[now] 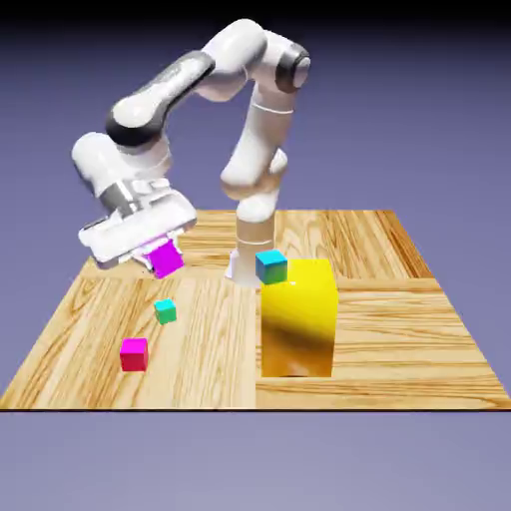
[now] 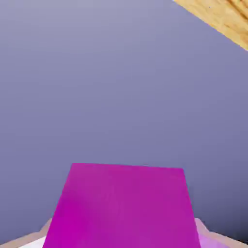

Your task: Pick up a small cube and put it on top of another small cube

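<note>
The end effector point(image 1: 160, 252) gripped the purple cube point(image 1: 166, 259), raised off the bench point(image 1: 399, 329), well apart from the blue cube point(image 1: 270, 266). The tilted hold (hand angled sideways) could land it crooked and topple it.
</note>
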Available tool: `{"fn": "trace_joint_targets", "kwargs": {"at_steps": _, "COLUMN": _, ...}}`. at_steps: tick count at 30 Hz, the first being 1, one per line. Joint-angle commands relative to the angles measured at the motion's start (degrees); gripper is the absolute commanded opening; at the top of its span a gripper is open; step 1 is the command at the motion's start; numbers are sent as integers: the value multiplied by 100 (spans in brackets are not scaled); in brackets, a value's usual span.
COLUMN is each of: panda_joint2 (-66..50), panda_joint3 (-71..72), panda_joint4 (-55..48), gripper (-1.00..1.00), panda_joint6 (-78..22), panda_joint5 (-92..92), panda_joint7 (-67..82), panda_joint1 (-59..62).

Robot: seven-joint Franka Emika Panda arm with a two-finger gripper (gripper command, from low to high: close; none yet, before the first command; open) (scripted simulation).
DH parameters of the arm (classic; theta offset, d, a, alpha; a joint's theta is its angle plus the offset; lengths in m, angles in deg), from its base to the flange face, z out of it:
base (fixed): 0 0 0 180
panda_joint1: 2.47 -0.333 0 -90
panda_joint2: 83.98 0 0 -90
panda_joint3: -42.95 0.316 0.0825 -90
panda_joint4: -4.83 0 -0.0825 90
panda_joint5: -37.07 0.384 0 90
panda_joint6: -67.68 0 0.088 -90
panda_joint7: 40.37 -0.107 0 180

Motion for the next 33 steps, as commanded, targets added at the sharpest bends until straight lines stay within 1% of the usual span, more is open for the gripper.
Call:
{"fn": "trace_joint_targets", "kwargs": {"at_steps": 1, "panda_joint2": 208, "panda_joint3": 18, "panda_joint4": -123, "gripper": -100, "panda_joint6": -224, "panda_joint5": -179, "panda_joint7": -63, "panda_joint1": -36}}
{"fn": "trace_joint_targets", "kwargs": {"at_steps": 25, "panda_joint2": 5192, "panda_joint3": -208, "panda_joint4": -2866, "gripper": -100, "panda_joint6": -5894, "panda_joint5": -4656, "panda_joint7": -3858, "panda_joint1": -503}}
{"fn": "trace_joint_targets", "kwargs": {"at_steps": 26, "panda_joint2": 5270, "panda_joint3": -265, "panda_joint4": -2894, "gripper": -100, "panda_joint6": -6019, "panda_joint5": -4746, "panda_joint7": -4100, "panda_joint1": -479}}
{"fn": "trace_joint_targets", "kwargs": {"at_steps": 28, "panda_joint2": 5274, "panda_joint3": -268, "panda_joint4": -2895, "gripper": -100, "panda_joint6": -6026, "panda_joint5": -4751, "panda_joint7": -4115, "panda_joint1": -477}}
{"fn": "trace_joint_targets", "kwargs": {"at_steps": 33, "panda_joint2": 5559, "panda_joint3": -226, "panda_joint4": -1858, "gripper": -100, "panda_joint6": -5558, "panda_joint5": -4582, "panda_joint7": -4018, "panda_joint1": -1058}}
